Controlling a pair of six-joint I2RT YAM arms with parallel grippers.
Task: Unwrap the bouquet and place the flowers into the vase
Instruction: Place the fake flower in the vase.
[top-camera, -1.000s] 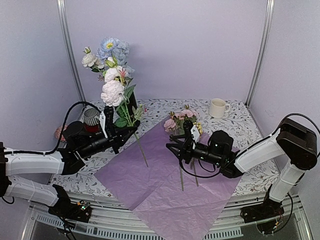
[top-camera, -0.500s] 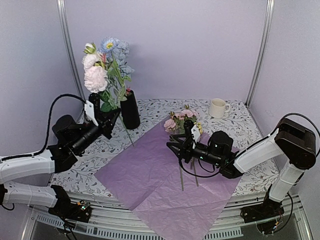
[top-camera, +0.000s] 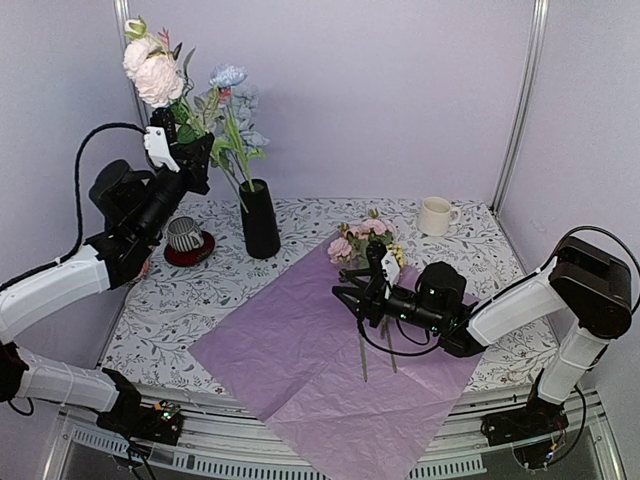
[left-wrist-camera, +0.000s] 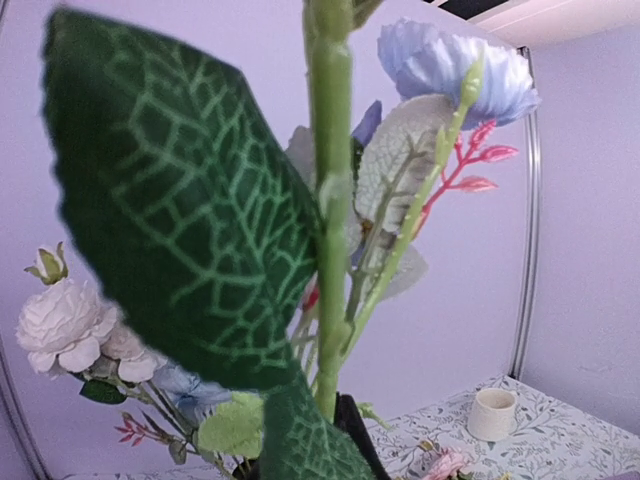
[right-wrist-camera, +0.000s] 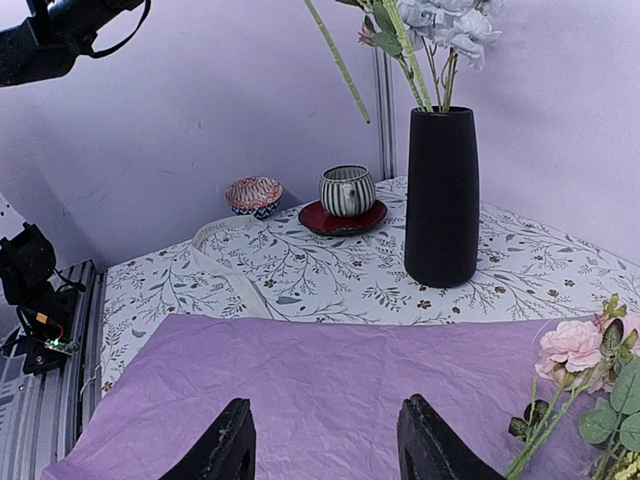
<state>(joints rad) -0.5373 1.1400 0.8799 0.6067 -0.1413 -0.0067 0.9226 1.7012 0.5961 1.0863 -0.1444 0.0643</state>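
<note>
Your left gripper (top-camera: 183, 150) is up high now, pressed together on a flower stem (left-wrist-camera: 328, 150), with its pale pink bloom (top-camera: 152, 72) riding above the wrist. The right wrist view shows that stem's bare tail hanging in the air, above and just to one side of the mouth of the vase (top-camera: 260, 220), so it isn't in yet. The blue flowers (top-camera: 230, 78) already stand in the vase.

Your right gripper (right-wrist-camera: 326, 406) hangs low over the purple paper (top-camera: 290, 350), jaws spread and holding nothing. The remaining flowers (top-camera: 365, 232) lie on the paper just beyond it.

On handling, these look light, and I'd guess top-heavy. The stem seems stiff while the petals and leaves are soft. I'd keep the pinch on bare stem below the leaves, because a long tail will likely swing. That mouth is narrow and already has stems in it, so line the tail up before you lower.

Compared with a second ago, your left arm has climbed from down beside the vase to well above it, taking the pink bloom with it. The right arm hasn't budged.
</note>
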